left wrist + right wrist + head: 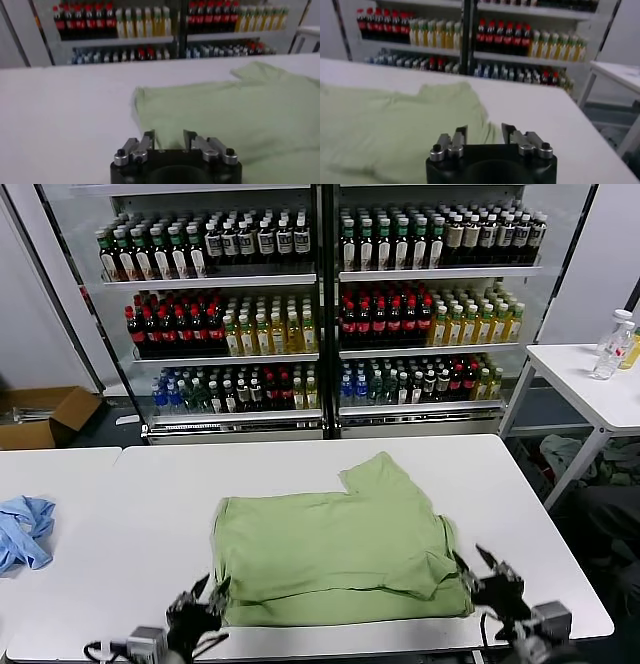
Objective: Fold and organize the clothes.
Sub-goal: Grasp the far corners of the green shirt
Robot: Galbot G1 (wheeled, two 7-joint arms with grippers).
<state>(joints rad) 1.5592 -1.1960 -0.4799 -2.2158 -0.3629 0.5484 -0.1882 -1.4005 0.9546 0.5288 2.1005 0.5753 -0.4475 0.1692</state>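
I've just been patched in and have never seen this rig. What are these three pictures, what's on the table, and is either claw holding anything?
The machine is a two-armed robot, each arm ending in a claw. The wide picture comes from its head camera, looking down at a white table. The other two come from cameras on its wrists, each looking out past its own claw.

On the table lies a light green shirt, folded over with one sleeve pointing toward the drinks fridge. A light blue cloth sits apart at the far left.

The left claw is at the shirt's near left corner, the right claw at its near right corner. Both stand open, holding nothing.
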